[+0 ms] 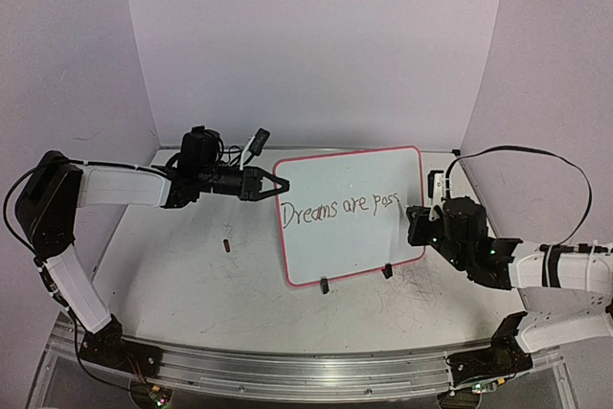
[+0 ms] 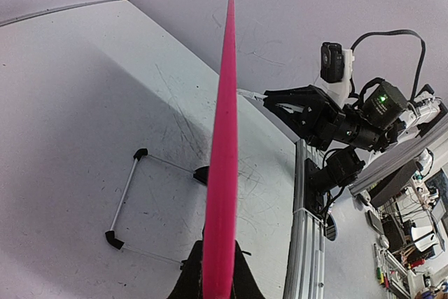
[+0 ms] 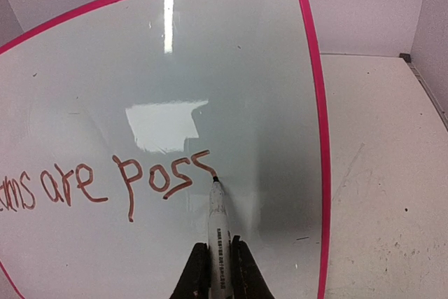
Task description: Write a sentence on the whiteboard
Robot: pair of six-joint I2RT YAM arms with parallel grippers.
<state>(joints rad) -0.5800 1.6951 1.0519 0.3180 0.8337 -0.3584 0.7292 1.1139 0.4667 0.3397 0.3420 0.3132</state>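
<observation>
The whiteboard (image 1: 354, 246), white with a pink-red rim, stands tilted on the table's middle on two black clip feet (image 1: 325, 284). My left gripper (image 1: 271, 182) is shut on its left edge; the left wrist view shows the rim (image 2: 225, 138) edge-on between my fingers (image 2: 245, 278). My right gripper (image 1: 414, 217) is shut on a white marker (image 3: 218, 236). The marker tip touches the board at the end of the sentence (image 3: 126, 183), which reads "Dreams are pos" plus a half-drawn second "s" (image 1: 340, 208).
A small dark cap (image 1: 227, 244) lies on the table left of the board. A wire stand with black feet (image 2: 126, 197) shows behind the board in the left wrist view. An aluminium rail (image 1: 287, 366) runs along the near edge. Walls close the back and sides.
</observation>
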